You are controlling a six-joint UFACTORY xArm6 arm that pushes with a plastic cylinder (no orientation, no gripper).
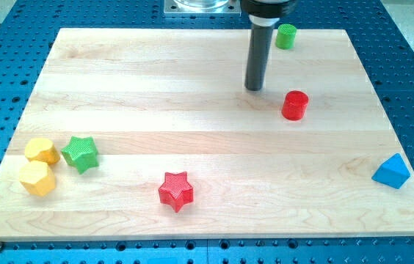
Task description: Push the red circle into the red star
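Upright red circle [294, 105], short ribbed cylinder, right of my tip [255, 89].

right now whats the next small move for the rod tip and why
Probably shift my tip toward the view's upper right, behind the red circle block. The red star block lies toward the lower left, and my tip now sits left of the circle, apart from it.

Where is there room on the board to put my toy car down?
Best spot: the wide bare wood at the view's left and middle, between the rod tip, green star and red star. There is also room between the red circle and blue block. The yellow blocks crowd the lower left.
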